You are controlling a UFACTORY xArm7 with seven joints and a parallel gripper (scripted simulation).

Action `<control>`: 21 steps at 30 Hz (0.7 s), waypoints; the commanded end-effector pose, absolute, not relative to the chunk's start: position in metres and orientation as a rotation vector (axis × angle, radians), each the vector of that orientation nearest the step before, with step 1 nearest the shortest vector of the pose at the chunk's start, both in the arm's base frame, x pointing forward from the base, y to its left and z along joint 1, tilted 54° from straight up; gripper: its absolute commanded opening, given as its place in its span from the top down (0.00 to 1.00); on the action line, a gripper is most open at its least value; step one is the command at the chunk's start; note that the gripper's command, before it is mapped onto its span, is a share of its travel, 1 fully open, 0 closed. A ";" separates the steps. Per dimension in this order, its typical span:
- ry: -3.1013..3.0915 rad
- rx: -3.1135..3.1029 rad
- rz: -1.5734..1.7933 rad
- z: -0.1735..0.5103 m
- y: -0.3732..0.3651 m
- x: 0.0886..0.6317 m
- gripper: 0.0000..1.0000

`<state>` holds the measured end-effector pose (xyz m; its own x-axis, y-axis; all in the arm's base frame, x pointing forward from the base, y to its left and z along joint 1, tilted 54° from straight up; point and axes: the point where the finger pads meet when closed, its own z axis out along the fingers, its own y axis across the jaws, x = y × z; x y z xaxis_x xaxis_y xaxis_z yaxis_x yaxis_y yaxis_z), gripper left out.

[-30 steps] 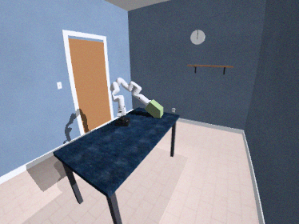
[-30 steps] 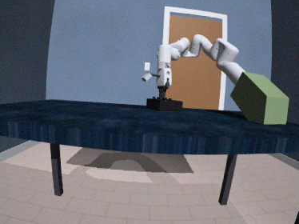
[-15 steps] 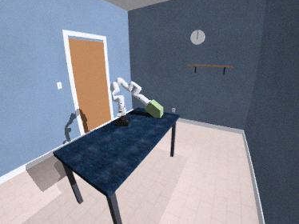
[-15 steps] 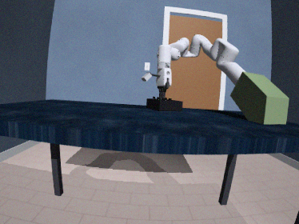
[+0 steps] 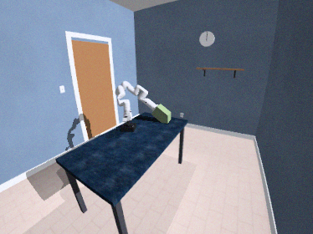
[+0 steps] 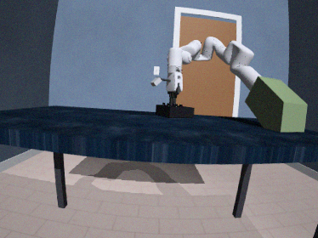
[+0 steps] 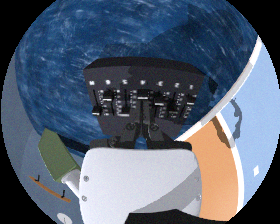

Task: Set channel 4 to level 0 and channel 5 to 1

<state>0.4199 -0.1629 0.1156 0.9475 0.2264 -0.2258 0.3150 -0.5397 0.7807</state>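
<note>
Lighting desk [image 6: 174, 110] stands on the table [image 6: 106, 129], directly beneath the hand [image 6: 173, 103]; small black box, seen level from the exterior view.

Arm [image 6: 221, 53] pose: rises from a green block [image 6: 276, 104] off to the side of the hand, upper links fold up and over in a hump, last link hangs vertical above the desk, so the hand points straight down. A small white camera bracket [image 6: 156, 81] sticks out sideways from the wrist.

Hand state: clenched, fingers drawn together, nothing between them. Wrist view: white hand body [image 7: 140, 185] fills the lower part of the frame; dark fingertips reach well in over the desk's panel [image 7: 144, 75], about at the middle of the fader row [image 7: 143, 105].

Fader row lies to both sides of the fingertips, caps side by side, a line of pale dots further out past them. Contact between tip and cap: probably touching or very close, but the view is too coarse to be sure. Cap levels and scale marks not legible.

Top view: the desk [image 5: 128, 128] sits near the table's far end, close to the arm's foot, with most of the blue table stretching away from the hand.
</note>
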 end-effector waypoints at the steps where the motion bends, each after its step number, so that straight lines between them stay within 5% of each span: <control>1: 0.384 2.162 -0.117 0.116 -0.162 0.420 1.00; 21: 0.384 2.162 -0.117 0.124 -0.153 0.416 1.00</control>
